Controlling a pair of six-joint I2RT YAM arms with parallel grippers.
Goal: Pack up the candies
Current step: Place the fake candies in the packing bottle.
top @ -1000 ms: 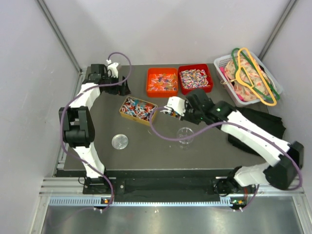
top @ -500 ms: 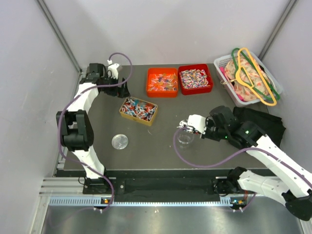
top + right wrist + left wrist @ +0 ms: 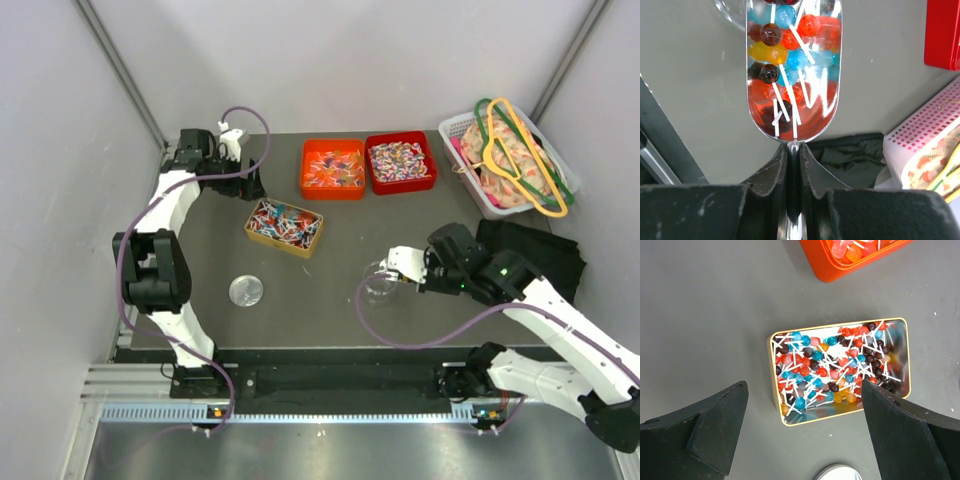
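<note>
Right gripper is pinched narrow on the handle of a metal scoop heaped with candies, little ball lollipops on white sticks, its front end over the clear jar. Pouring well likely means centring the tip over the jar mouth, then tilting slowly, since crossed sticks can bridge and drop in one lump past the rim. Left gripper hovers spread wide above the gold tin holding more candies, well apart from the jar, so nothing steadies it against a nudge.

White basket of patterned fabric stands beside black cloth; round lid lies well apart.
</note>
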